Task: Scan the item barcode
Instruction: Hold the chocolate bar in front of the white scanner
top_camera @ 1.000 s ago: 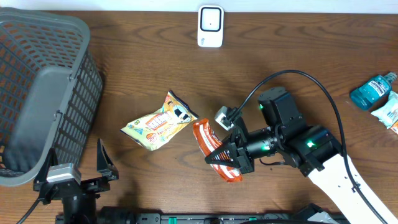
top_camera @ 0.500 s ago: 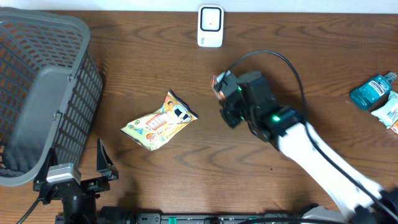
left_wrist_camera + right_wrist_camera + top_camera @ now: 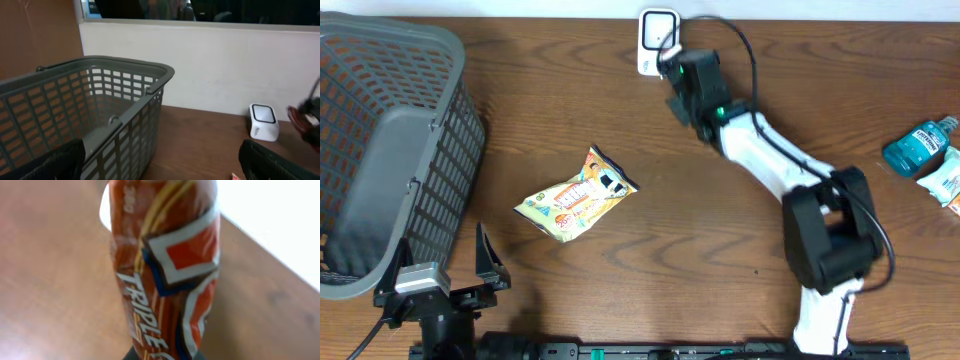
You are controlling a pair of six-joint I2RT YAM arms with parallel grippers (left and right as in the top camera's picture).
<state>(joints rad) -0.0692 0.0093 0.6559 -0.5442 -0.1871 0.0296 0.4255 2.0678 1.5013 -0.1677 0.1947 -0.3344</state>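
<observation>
Clearly, the right wrist view shows what overhead hides: right claw [image 3: 161, 354] clamped on orange packet [image 3: 167, 270].

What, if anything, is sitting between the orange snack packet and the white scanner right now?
Nothing visible does. The orange snack packet, clamped in the right pincer, is held right beside the white scanner. In the left wrist view no object shows in the gap between the two.
</observation>
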